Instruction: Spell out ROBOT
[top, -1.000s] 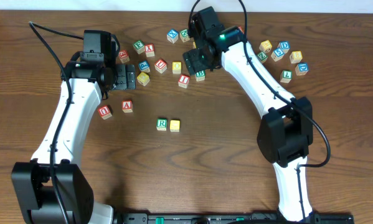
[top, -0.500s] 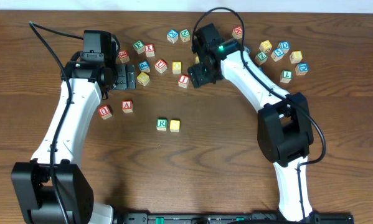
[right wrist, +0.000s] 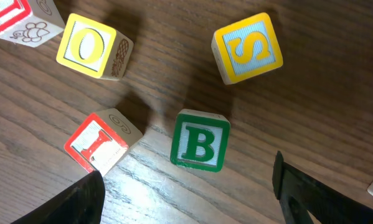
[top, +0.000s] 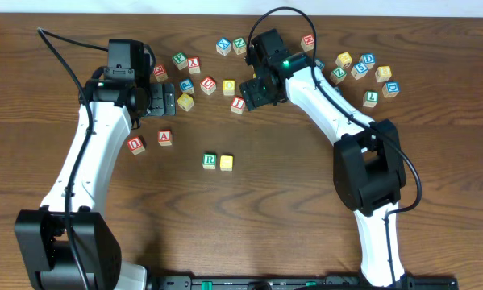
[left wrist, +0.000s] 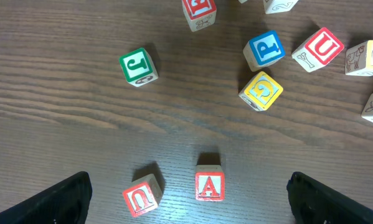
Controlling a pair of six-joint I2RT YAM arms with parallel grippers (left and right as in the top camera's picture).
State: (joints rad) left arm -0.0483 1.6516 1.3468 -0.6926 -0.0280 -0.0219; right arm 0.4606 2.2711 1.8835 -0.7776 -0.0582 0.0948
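Two blocks sit together in the middle of the table (top: 289, 201). The green R block (top: 210, 160) has a yellow block (top: 226, 162) just beside it on the right, its letter too small to read. Both are well apart from the scatter of letters along the far side. Up there the right gripper (right wrist: 187, 179) hangs over that scatter, spread wide and holding nothing. The green B block (right wrist: 200, 140) lies flat between its fingers (right wrist: 311, 199), touching neither. A red I block (right wrist: 102, 142) lies just left of the B, with a yellow O block (right wrist: 94, 46) and a yellow S block (right wrist: 246, 48) farther off. On the left, the left gripper (top: 166, 101) is also wide apart and empty, above a red A block (left wrist: 209, 185) and a red U block (left wrist: 141, 198).
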